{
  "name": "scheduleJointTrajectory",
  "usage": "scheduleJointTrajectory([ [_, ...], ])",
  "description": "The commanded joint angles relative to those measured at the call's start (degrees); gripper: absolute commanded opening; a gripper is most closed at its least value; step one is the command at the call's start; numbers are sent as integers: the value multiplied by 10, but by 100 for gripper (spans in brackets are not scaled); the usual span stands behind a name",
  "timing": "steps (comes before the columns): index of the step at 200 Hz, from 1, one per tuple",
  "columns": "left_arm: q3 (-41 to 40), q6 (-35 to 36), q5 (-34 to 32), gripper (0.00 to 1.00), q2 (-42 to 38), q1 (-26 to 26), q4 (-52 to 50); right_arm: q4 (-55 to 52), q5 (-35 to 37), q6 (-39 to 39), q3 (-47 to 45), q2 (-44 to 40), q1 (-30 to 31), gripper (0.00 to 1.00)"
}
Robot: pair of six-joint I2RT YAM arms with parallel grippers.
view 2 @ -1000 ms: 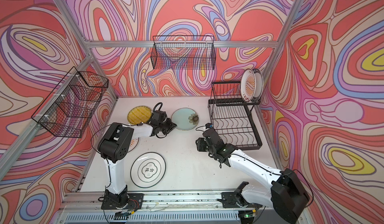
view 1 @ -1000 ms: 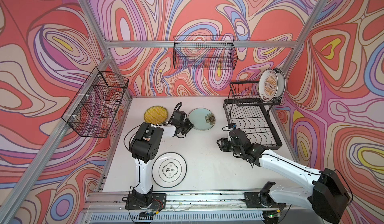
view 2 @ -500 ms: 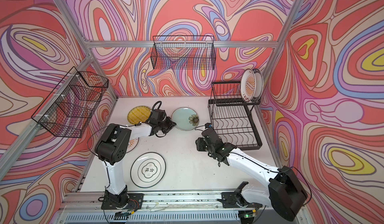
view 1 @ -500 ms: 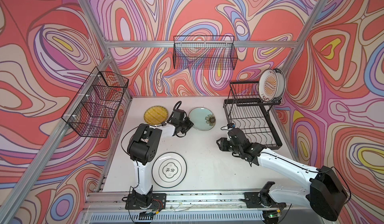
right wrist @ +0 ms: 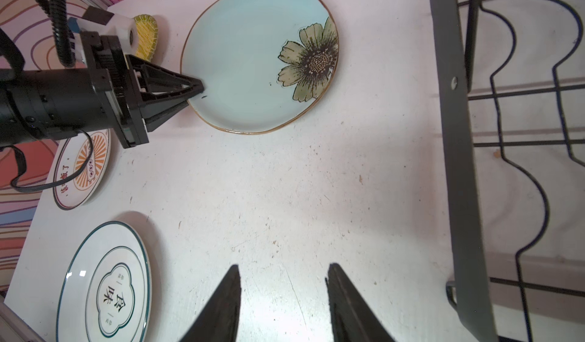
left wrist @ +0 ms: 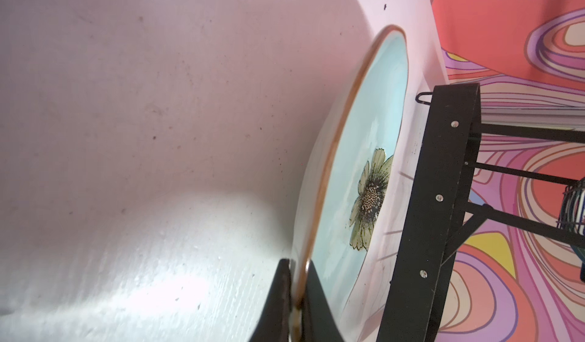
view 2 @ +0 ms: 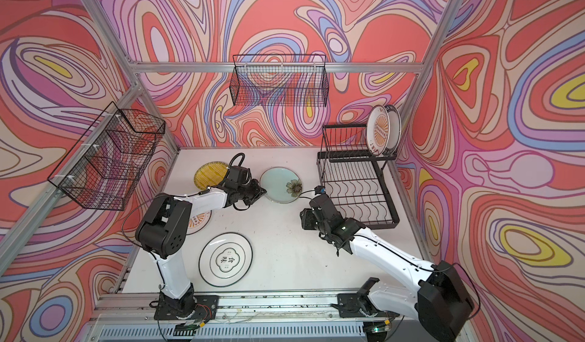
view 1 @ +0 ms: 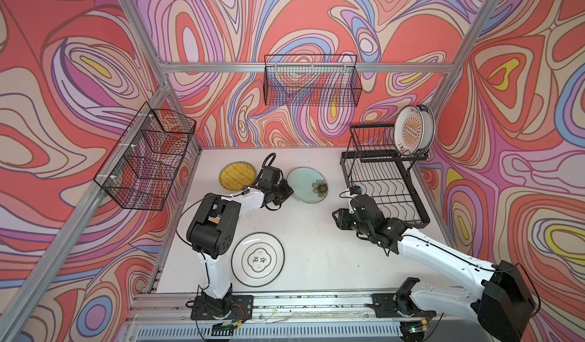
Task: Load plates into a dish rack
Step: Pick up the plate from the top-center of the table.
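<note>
Between the left gripper's [left wrist: 297, 266] fingers sits the near rim of the green plate [right wrist: 250, 55]. The jaws are clamped on it, one finger above and one below, and the plate stretches ahead of the tips toward the rack [right wrist: 459, 166]. Whether its far edge rests on the table I cannot tell. Behind this gripper's wrist lies the yellow plate [view 1: 237, 179], and under its arm a sunburst plate [right wrist: 82, 169]. The right gripper [right wrist: 283, 270] hovers with fingers apart and nothing between them. The rack's lower tier is just beside it and the green plate well ahead of its tips. The step in hand, as I judge it, is picking up the green plate, with two plates [view 1: 410, 133] already upright in the upper tier. Next the left arm needs to lift, turn the plate on edge and carry it to a free slot, or pass it to the right gripper, which is nearer the rack
</note>
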Motion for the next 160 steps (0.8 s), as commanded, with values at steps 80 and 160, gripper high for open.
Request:
scheduleJointTrajectory([
  [80, -21, 55, 60, 0, -124, 3, 26, -8, 3, 0, 33, -21, 4, 47],
  [160, -168, 10, 123, 0, -217, 3, 221, -9, 21, -10, 54, -14, 4, 52],
])
